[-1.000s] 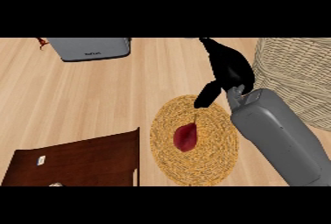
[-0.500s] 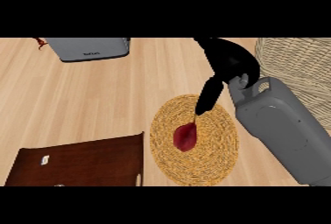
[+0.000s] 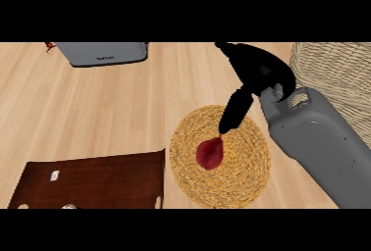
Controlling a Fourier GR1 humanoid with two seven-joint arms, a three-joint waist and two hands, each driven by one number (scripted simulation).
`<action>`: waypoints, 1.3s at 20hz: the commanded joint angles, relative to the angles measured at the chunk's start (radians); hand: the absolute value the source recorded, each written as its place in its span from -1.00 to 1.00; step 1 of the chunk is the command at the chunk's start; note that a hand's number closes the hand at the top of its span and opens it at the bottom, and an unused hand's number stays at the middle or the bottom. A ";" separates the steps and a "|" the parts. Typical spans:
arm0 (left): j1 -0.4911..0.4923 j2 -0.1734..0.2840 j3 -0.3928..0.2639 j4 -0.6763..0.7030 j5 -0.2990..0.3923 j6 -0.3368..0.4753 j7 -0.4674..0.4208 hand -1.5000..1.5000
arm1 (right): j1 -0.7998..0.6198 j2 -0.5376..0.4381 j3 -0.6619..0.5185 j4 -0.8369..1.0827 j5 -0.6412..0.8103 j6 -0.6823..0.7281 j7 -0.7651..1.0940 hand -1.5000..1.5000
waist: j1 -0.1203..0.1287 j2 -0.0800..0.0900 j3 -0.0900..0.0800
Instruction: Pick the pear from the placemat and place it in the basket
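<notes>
The red pear (image 3: 210, 153) lies on the round woven placemat (image 3: 243, 184), slightly left of the mat's centre, with its long axis running nearly up and down the view and its narrow end toward the top. The right hand (image 3: 257, 73) hangs above the mat's upper right part, so the pear sits below and to the left of the palm. One long digit (image 3: 233, 113) reaches down toward the fruit, its tip just above the pear's narrow end, near but apparently not touching. The hand is open and holds nothing, the other fingers lying relaxed near the palm. The grey right forearm (image 3: 326, 147) enters from the lower right and slopes up to the wrist. The wicker basket (image 3: 337, 73) stands just right of the hand. The left hand does not show.
</notes>
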 commanded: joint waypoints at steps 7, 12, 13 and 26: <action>-0.265 -0.084 -0.030 -0.050 0.003 -0.007 -0.024 0.00 | 0.064 0.021 0.048 -0.039 0.030 -0.006 0.119 -1.00 | -0.014 0.013 -0.026; -0.278 -0.084 -0.010 -0.043 0.008 -0.014 -0.034 0.00 | 0.118 0.023 0.083 -0.002 0.065 -0.024 0.109 -1.00 | 0.002 0.018 -0.027; -0.270 -0.087 -0.034 -0.073 -0.003 -0.013 -0.020 0.00 | 0.127 0.033 0.098 0.003 0.073 -0.027 0.111 -1.00 | 0.006 0.020 -0.025; -0.292 -0.101 -0.025 -0.027 -0.015 -0.026 -0.024 0.00 | 0.269 0.061 0.152 -0.013 0.180 -0.119 0.051 -1.00 | 0.009 0.018 -0.026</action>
